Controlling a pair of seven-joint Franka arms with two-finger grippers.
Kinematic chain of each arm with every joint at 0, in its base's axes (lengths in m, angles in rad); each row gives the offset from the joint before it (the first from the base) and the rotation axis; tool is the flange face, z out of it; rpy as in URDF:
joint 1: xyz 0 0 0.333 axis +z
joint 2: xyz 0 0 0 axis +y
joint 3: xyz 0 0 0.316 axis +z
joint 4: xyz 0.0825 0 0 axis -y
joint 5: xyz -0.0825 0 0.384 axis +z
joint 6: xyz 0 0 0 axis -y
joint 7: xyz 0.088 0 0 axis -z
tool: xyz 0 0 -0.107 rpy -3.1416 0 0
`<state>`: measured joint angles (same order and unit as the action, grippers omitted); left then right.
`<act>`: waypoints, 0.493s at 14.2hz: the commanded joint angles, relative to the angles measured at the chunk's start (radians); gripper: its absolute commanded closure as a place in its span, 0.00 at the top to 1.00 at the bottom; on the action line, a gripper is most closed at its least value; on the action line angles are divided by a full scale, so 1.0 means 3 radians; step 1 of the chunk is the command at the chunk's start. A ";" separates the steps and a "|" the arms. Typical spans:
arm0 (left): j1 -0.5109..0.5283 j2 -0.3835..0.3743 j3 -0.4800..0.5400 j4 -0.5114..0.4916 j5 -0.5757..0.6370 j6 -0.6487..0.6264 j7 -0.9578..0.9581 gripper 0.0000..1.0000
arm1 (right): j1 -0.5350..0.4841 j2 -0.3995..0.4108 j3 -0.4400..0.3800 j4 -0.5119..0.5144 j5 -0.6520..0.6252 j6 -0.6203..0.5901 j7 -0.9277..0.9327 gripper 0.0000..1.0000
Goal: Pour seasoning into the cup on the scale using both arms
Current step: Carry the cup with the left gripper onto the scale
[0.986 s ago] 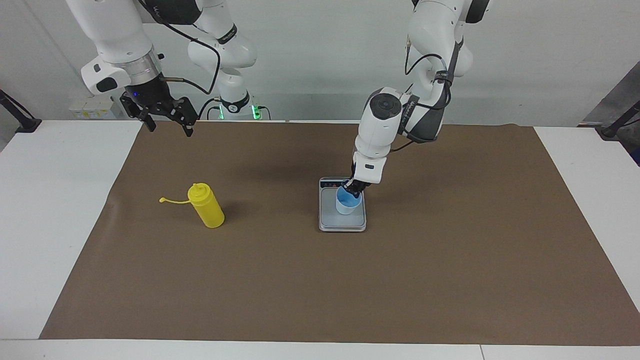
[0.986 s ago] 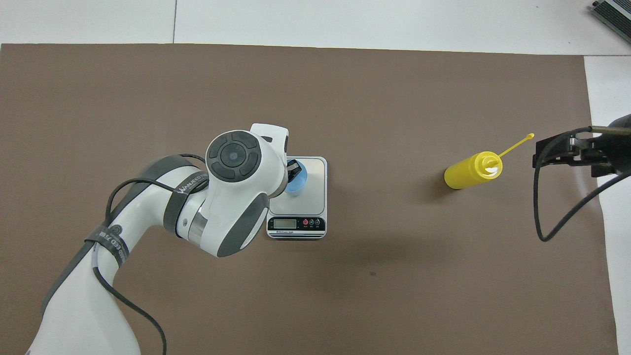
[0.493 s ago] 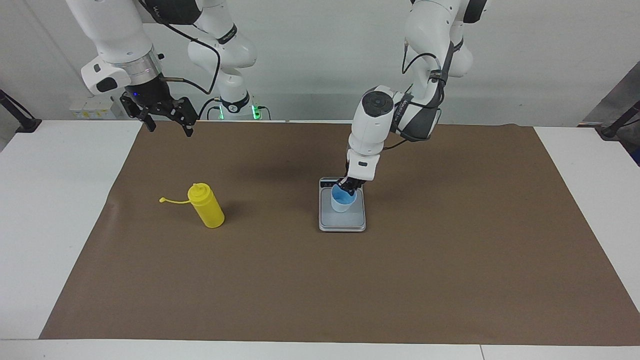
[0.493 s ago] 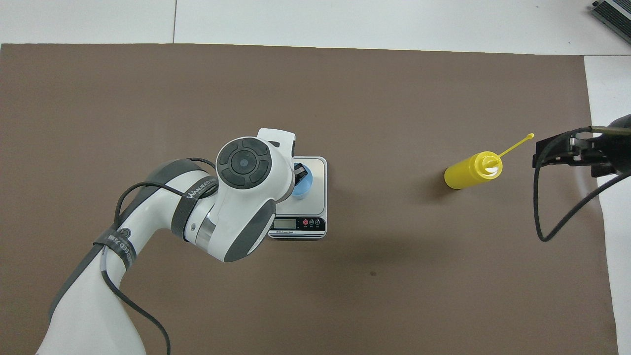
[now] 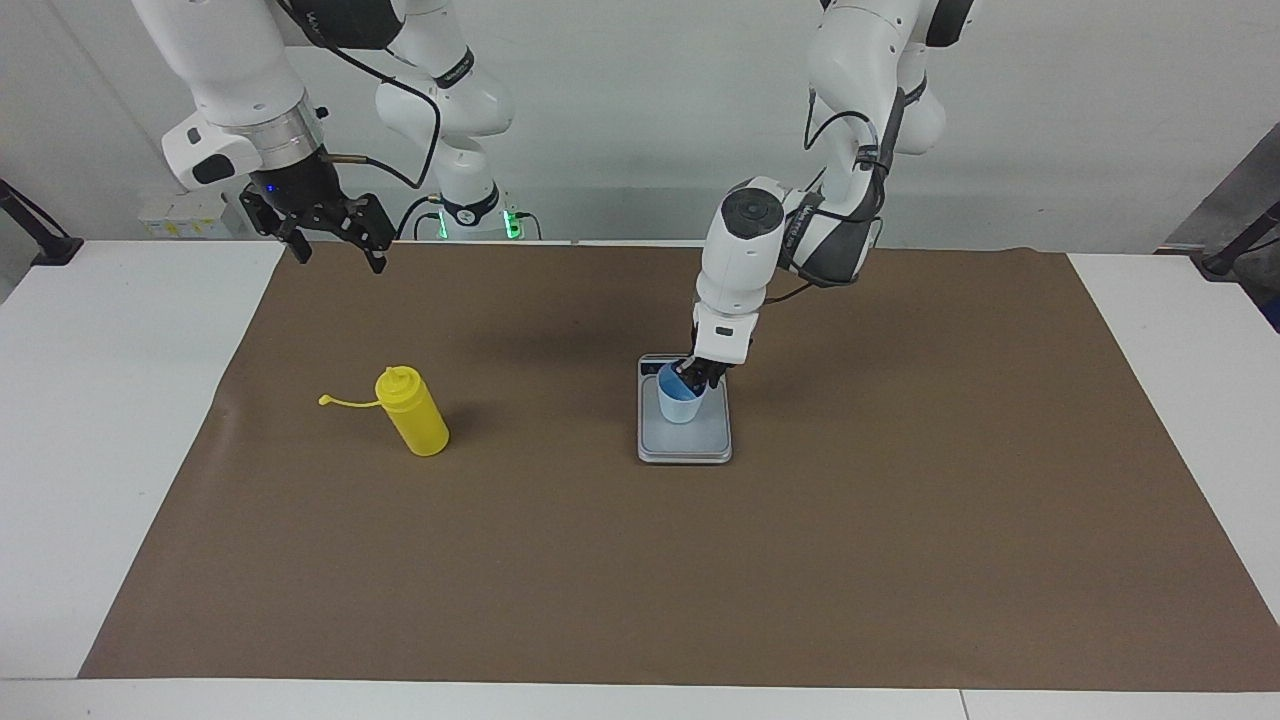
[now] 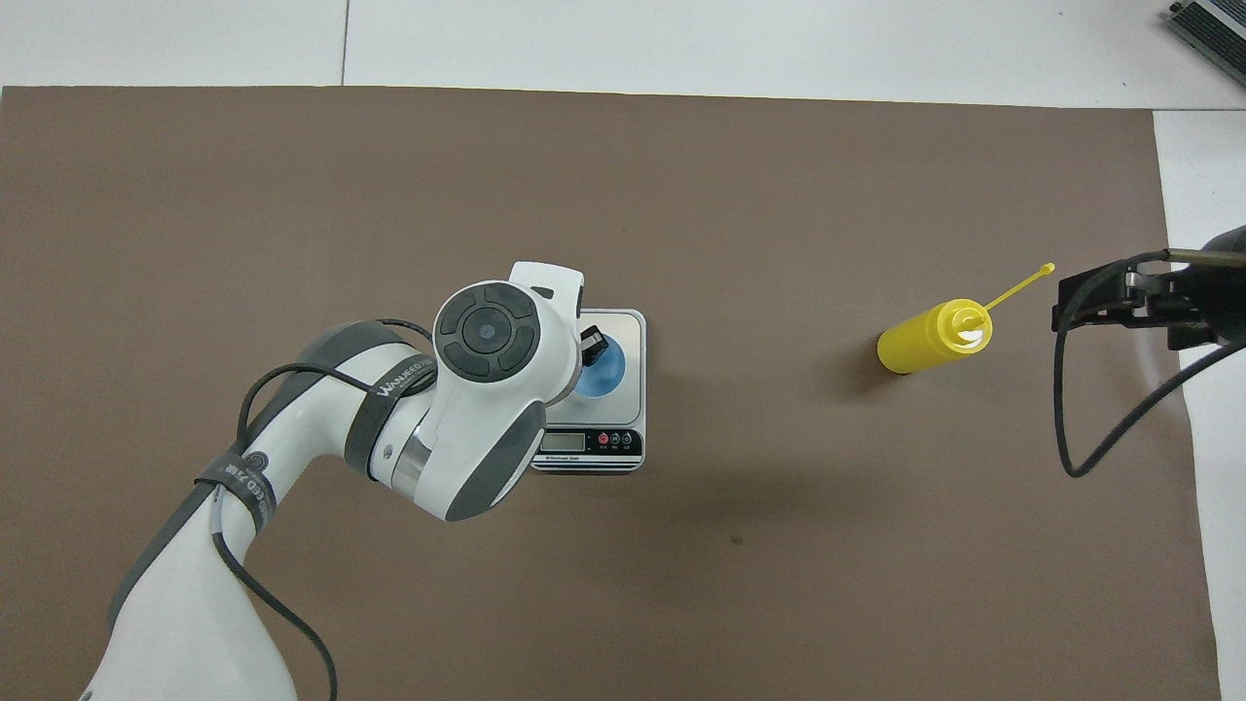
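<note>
Landmark: the scale (image 5: 685, 440) (image 6: 623, 336) is lying flat on the brown mat (image 5: 900, 500) (image 6: 292, 195) near the middle of the table (image 5: 100, 400) (image 6: 681, 39), its display strip at the edge nearest to me.

Cup (image 5: 680, 400) (image 6: 596, 368): light blue, standing upright on the scale's weighing plate, near its middle.

My left pincer (image 5: 700, 375) (image 6: 587, 341): it is reaching down over the scale, its tips sitting at the cup's rim. The tips are standing a little apart. Whether they are gripping the rim, I cannot tell; my own wrist housing is covering most of it from above.

Seasoning (image 5: 412, 411) (image 6: 933, 337): the yellow squeeze bottle is standing on the mat, well apart from the scale, toward my right arm's end of the table. Its thin cap strap is sticking out sideways from the nozzle, pointing away from the scale.

My right pincer (image 5: 330, 245) (image 6: 1119, 302): it is hanging in the air over the mat's edge at my right arm's end, well apart from the scale, fingers spread wide and holding nothing. This arm is waiting.
</note>
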<state>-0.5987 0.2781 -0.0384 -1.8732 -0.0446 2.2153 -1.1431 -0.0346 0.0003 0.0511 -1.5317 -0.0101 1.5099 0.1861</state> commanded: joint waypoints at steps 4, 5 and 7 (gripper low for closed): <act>-0.0024 -0.0012 0.0051 0.0021 0.0072 0.0020 -0.0045 0.49 | -0.0043 -0.0078 0.0009 -0.0110 0.0074 0.0085 -0.0043 1.00; -0.0009 -0.0012 0.0051 0.0046 0.0072 0.0010 -0.0040 0.50 | -0.0043 -0.0088 0.0009 -0.0135 0.0074 0.0101 -0.0078 1.00; 0.0012 -0.0012 0.0061 0.0148 0.0072 -0.0107 -0.0009 0.52 | -0.0038 -0.0108 0.0009 -0.0197 0.0079 0.0177 -0.0175 1.00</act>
<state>-0.5968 0.2776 -0.0279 -1.8577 -0.0436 2.2149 -1.1428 -0.0346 -0.0002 0.0511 -1.5377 -0.0100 1.5229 0.1725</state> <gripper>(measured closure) 0.502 0.000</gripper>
